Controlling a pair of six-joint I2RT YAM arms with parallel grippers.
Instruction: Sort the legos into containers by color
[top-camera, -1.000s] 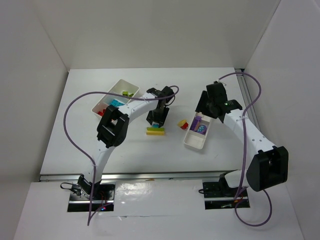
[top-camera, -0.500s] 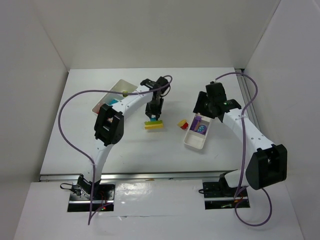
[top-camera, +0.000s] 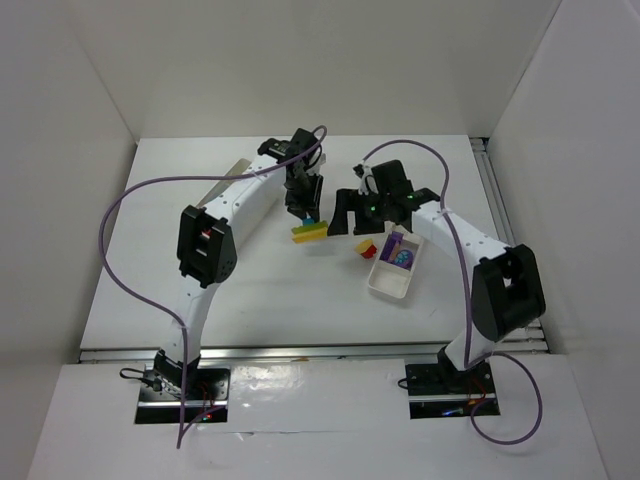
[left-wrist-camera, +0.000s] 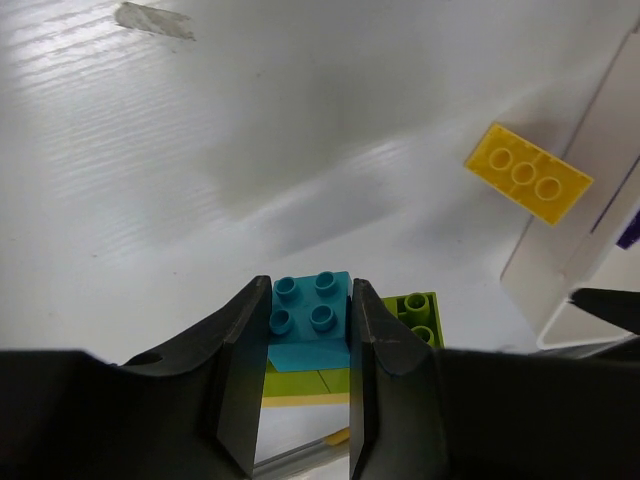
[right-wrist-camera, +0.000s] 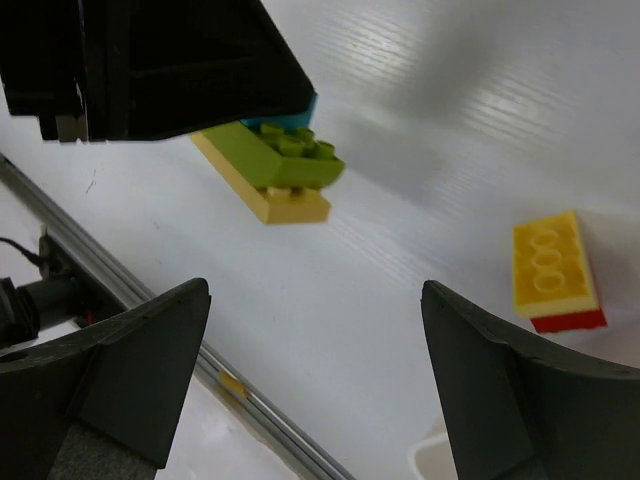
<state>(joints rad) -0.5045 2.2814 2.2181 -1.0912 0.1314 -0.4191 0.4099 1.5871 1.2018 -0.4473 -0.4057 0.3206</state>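
Left gripper (left-wrist-camera: 307, 290) pinches cyan brick (left-wrist-camera: 310, 320) topping a lime-and-yellow stack (right-wrist-camera: 290, 175), held clear of the table (left-wrist-camera: 150, 150); right gripper (right-wrist-camera: 315, 295) gapes wide beside it. Likely light, rigid, slick: take the lower layers by their flat sides.

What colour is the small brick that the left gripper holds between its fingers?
The brick is cyan-blue; the left wrist view shows it best.

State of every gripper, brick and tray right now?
Left gripper: shut on cyan brick.
Right gripper: open, empty.
Cyan brick: gripped, stacked on lime brick and yellow plate.
Yellow brick: lying on red brick, on the table.
Small tray: upright, holds purple lego.
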